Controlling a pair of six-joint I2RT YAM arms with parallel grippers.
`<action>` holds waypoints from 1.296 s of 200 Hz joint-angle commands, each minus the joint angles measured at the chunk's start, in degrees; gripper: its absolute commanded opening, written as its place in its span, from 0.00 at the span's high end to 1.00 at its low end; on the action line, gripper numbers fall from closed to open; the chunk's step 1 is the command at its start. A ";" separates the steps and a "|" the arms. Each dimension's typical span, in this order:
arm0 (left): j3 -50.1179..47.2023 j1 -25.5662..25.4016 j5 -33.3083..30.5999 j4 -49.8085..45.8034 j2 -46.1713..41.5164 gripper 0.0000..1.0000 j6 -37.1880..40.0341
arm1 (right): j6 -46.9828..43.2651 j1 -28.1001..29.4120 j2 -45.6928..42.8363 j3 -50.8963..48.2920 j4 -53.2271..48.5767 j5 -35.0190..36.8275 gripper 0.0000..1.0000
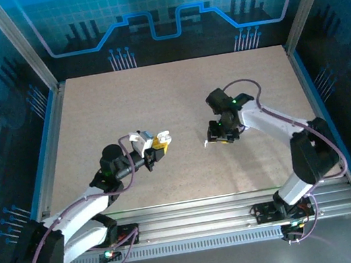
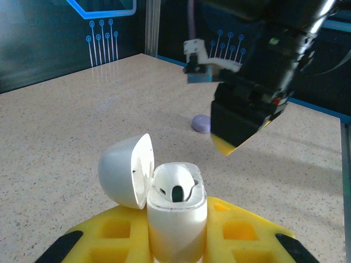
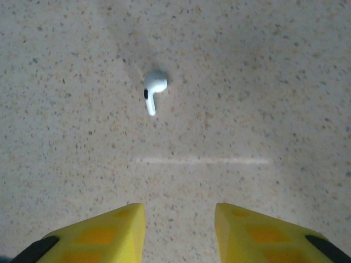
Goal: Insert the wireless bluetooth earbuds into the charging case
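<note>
Speckled tabletop [image 1: 178,104]: open charging case [image 2: 176,213] is clamped by left gripper [image 1: 158,143]; white earbud [image 3: 154,90] is left uninserted before parted right gripper [image 3: 178,227].

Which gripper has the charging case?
The left gripper, shut on the white charging case with its lid open. The right gripper is open and empty, a loose white earbud lying ahead of it.

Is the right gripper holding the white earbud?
No, the white earbud lies on the table beyond the right gripper, whose jaws stand apart and empty.
</note>
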 commanded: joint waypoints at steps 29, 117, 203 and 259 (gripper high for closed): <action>1.18 -0.36 -1.45 -1.51 -1.60 0.89 2.14 | -1.52 -0.72 11.83 10.39 -2.44 -2.09 0.63; 1.16 -0.36 -1.67 -2.01 -1.63 0.89 2.34 | -4.41 -0.46 23.48 18.00 -5.52 0.94 0.65; 1.28 -0.37 -2.01 -3.14 -2.23 0.89 2.41 | -5.41 -0.15 27.01 18.48 -5.00 0.71 0.66; 1.25 -0.37 -2.09 -3.31 -2.25 0.89 2.40 | -5.26 0.16 28.17 18.19 -4.28 -0.14 0.71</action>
